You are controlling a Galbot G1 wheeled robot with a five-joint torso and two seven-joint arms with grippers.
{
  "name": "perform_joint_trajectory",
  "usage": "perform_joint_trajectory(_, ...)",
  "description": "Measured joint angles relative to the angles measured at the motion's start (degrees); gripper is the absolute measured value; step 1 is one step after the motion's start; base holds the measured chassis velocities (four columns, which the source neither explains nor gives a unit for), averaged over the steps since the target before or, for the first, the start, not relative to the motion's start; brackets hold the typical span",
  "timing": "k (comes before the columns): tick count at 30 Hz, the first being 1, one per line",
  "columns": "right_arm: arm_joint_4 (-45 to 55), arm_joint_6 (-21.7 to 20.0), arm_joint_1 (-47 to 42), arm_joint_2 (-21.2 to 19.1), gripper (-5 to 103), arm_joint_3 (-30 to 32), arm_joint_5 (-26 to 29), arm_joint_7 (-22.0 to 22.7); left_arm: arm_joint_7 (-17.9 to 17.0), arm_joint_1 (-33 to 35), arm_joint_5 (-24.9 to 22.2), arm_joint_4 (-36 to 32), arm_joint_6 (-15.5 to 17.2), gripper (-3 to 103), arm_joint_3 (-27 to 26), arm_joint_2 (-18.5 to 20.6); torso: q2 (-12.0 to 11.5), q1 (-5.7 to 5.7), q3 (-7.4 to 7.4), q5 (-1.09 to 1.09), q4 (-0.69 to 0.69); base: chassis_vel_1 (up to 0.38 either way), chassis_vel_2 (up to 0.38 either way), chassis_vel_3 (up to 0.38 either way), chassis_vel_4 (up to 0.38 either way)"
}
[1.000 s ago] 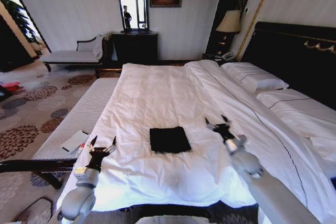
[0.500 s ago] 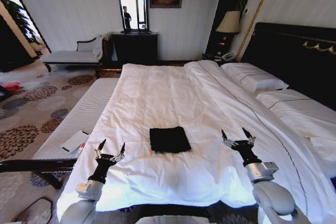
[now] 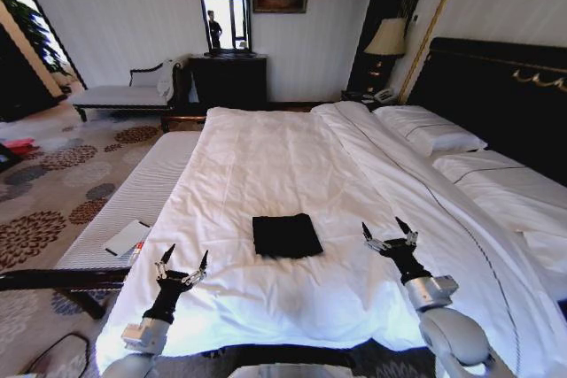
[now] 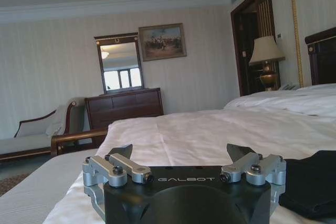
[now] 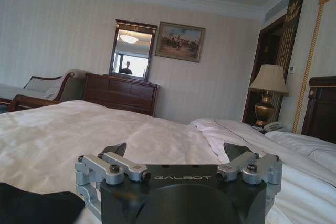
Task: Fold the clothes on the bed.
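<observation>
**On the bed, the shirt lies folded and both arms stand clear**

Near the foot of the bed (image 3: 266, 165), on the white duvet, the black T-shirt (image 3: 285, 235) lies as a small, flat, roughly square packet, its lettering hidden. It sits between the two arms and touches neither.

The left gripper (image 3: 183, 265) hangs over the duvet's left edge, well apart from the shirt, with its jaws spread wide and empty. The right gripper (image 3: 388, 236) hovers over the duvet on the shirt's other side, also well apart, jaws likewise spread and holding nothing. In the left wrist view a corner of the dark cloth shows just past that gripper's fingers (image 4: 247, 166), resting on the sheet.

Judging by the tidy packet and the empty jaws, the folding itself looks finished, or very nearly so. If anything remains, it would call for little more than checking that the edges lie square and drawing both arms away without brushing the cloth, since soft fabric like this would shift at a light touch.
</observation>
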Motion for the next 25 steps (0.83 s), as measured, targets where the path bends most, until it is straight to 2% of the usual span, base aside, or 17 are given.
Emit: perform_joint_trajectory(25,-0.17,-0.17,0.16,-0.04,100,-0.10,0.12,0.02,-0.12,-0.10,-0.09,0.05,0.08,100,0.04,0.06,0.00,0.00,0.00,0.00,0.00,0.000,0.000,0.000,0.000)
